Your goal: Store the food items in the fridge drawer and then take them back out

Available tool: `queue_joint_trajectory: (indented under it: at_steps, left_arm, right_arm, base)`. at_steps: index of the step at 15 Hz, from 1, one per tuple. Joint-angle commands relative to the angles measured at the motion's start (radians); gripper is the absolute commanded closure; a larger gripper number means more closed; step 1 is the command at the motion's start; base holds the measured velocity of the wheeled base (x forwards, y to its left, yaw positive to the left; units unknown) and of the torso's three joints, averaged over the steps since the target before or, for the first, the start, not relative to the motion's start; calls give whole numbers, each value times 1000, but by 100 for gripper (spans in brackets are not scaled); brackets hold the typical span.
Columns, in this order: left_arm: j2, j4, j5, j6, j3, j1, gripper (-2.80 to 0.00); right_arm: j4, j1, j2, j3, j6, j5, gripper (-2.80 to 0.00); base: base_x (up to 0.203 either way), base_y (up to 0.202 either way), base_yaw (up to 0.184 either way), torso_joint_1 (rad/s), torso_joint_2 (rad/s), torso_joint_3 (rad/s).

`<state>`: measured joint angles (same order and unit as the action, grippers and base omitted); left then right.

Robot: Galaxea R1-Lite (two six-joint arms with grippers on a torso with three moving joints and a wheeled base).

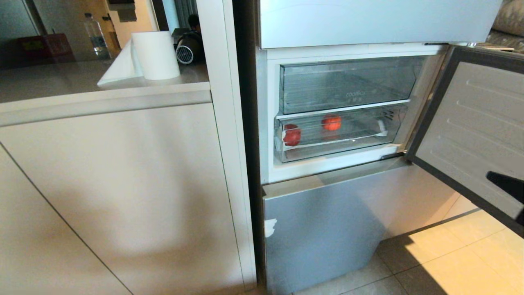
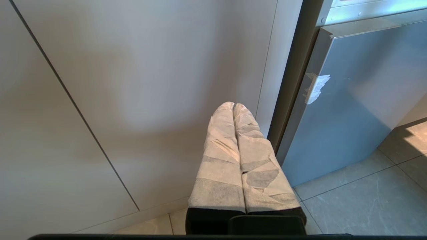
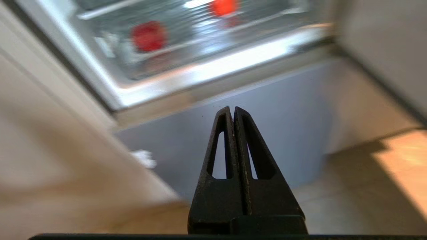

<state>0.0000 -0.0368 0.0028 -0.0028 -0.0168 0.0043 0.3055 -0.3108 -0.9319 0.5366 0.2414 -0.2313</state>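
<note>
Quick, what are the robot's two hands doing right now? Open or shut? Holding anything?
Left gripper: shut, holding nothing, by the cabinet.
Right gripper: shut, holding nothing, by the open fridge door.

Right wrist view motion-blurred; sunlight patch on floor (image 1: 470, 254).

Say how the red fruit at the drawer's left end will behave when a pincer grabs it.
The left red fruit is round and smooth-looking, so it may slip or squirt sideways. On the fridge drawer floor, which looks ribbed, a nudge would probably roll it. It looks firm, not floppy.
</note>
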Motion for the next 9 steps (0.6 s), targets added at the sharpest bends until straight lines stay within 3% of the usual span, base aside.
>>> queue_joint_trajectory:
  at_steps: [1,4,7,9]
  left_arm:
    - [0,0,0,0,0,0,0]
    - [0,0,0,0,0,0,0]
    - [0,0,0,0,0,0,0]
    - [0,0,0,0,0,0,0]
  right_arm:
    - [-47,29,285,-113,-33,-33,0]
    - [-73,100,444,-320,-153,-51,0]
    - [16,248,535,-531,-301,94,0]
    - [-54,287,657,-539,-331,156,0]
  base:
    - [0,0,0,0,0,0]
    - [0,0,0,0,0,0]
    - [0,0,0,0,0,0]
    - [0,0,0,0,0,0]
